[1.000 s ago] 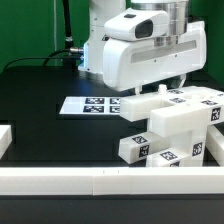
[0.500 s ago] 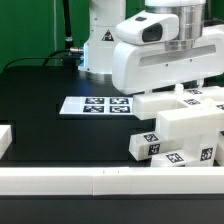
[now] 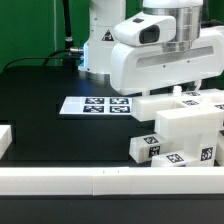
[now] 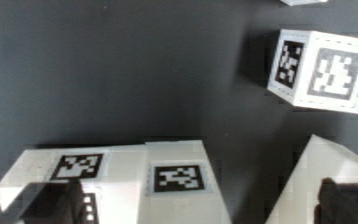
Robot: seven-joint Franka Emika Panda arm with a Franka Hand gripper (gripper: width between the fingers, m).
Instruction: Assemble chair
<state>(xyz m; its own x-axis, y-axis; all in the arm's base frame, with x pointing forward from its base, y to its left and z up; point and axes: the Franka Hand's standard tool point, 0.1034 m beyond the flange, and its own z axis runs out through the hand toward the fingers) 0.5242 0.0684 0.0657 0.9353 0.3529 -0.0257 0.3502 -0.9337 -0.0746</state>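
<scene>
Fingers [image 4: 55, 207] astride one two-tag chair part [image 4: 133, 165]; nothing gripped; one separate tagged block [image 4: 322, 68]; one marker board [image 3: 95, 105].

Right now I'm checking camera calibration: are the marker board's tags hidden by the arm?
No, the marker board lies flat on the table with its tags plainly showing in the exterior view, clear of the arm.

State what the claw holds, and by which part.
Cannot tell: the claw hangs over a tagged white chair part, but any contact is out of view.

Table [image 3: 40, 85] bears marker board [image 3: 95, 105], chair parts [image 3: 185, 125], seemingly rails [image 3: 100, 181].
</scene>
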